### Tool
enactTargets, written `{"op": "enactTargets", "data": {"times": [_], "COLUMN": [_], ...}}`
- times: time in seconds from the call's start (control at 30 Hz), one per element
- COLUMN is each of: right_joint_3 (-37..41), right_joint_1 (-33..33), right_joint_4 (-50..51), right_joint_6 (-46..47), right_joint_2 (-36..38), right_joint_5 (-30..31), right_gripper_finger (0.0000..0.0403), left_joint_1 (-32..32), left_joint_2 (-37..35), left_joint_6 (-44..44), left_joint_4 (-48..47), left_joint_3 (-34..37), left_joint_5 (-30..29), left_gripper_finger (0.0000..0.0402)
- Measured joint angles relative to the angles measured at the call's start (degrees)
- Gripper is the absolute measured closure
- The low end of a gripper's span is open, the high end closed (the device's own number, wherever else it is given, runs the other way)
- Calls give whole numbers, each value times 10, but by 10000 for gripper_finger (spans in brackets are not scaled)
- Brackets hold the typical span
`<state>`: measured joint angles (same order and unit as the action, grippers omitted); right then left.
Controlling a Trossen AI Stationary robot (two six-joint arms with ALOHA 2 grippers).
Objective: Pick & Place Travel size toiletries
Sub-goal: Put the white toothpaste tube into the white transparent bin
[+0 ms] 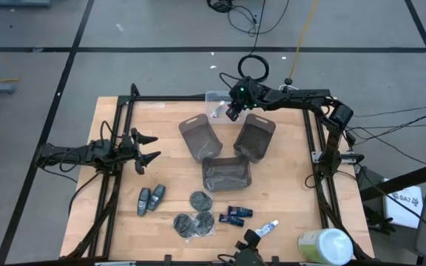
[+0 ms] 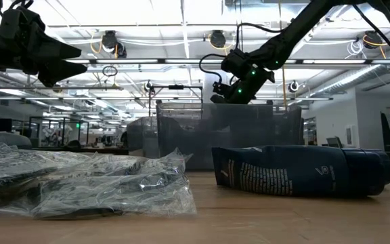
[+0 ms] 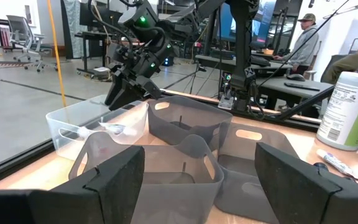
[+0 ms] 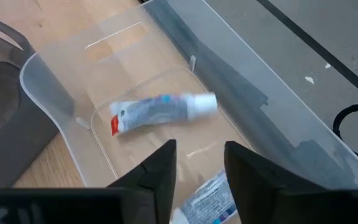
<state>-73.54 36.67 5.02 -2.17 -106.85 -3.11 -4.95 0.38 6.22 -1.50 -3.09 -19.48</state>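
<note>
My right gripper (image 4: 199,163) hangs open above the clear tray (image 4: 55,93) at the table's far edge, touching nothing. Two white tubes lie on the tray's floor: one with a red end (image 4: 160,112) ahead of the fingers, another (image 4: 207,199) under them. My left gripper (image 1: 150,148) waits open at the table's left side. Near the front edge lie two grey-blue sticks (image 1: 151,199), dark round discs (image 1: 197,218), dark-blue mini bottles (image 1: 235,214) and one more white tube (image 1: 268,227).
Three smoky-grey trays (image 1: 200,138) (image 1: 255,137) (image 1: 226,174) stand in the middle of the table, just this side of the clear tray. A big green-and-white round container (image 1: 324,246) lies at the near right corner. A black frame (image 1: 316,148) borders the table.
</note>
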Motion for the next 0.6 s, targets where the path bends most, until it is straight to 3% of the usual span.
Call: {"op": "enactTargets", "data": {"times": [0.23,0.4,0.6], "right_joint_3": [0,0,0], "right_joint_1": [-2,-18,-57], "right_joint_4": [5,11,72], "right_joint_6": [-19,-30,-35], "right_joint_2": [20,84,178], "right_joint_5": [-22,-73,-94], "right_gripper_finger": [265,273,277], "left_joint_1": [0,0,0], "left_joint_2": [0,0,0], "left_joint_6": [0,0,0], "left_joint_4": [0,0,0], "left_joint_3": [0,0,0], "left_joint_5": [0,0,0], "left_gripper_finger": [105,105,105]}}
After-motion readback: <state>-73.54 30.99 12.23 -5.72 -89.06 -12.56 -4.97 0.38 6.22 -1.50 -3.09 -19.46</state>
